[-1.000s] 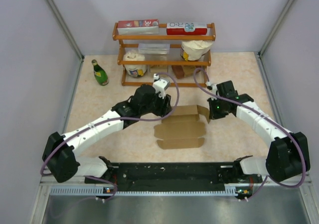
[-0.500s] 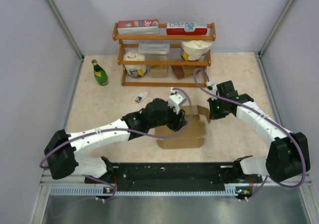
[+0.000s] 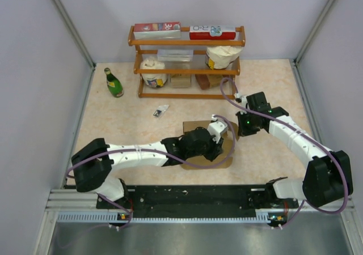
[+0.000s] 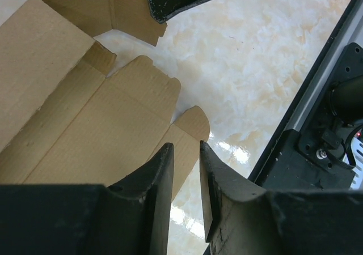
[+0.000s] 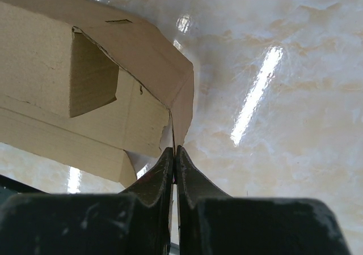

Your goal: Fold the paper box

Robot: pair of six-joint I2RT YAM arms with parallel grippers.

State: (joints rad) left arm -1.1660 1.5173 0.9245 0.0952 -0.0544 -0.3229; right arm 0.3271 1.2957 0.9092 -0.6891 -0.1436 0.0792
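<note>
Position: the paper box (image 3: 226, 153) lies mid-table (image 3: 113, 124), between the two arms. It is mostly flat, and its far right end is lifted. The rack (image 3: 187, 62) and the green bottle (image 3: 113, 82) stand well apart from it at the back.

Right gripper (image 3: 238, 129): in the wrist view its jaws (image 5: 174, 150) are pressed together on a thin edge of the box (image 5: 142, 56), where a raised end flap runs to a corner. We read this as a pinch on a single layer of board.

Left gripper (image 3: 218, 137): it reaches across the sheet from the left. In its own view the jaws (image 4: 185, 150) stand a narrow gap apart, above the near right flap and its rounded tab (image 4: 85, 136). Nothing is clamped between them. We cannot tell whether the fingertips touch the board.

Handling, our judgement:
- The board is light and thin. It is stiff across the panels but gives readily along the scored creases.
- The polished tabletop looks slick, so an unheld sheet would likely skate when pushed.
- The tabs look easy to crush or tear.

Where to hold, our judgement:
- Pinch a flap at its free edge, close to a crease, rather than mid-panel.
- Keep one anchor grip on the sheet while the other finger pushes a wall upright.
- A hard squeeze risks a stray kink.
</note>
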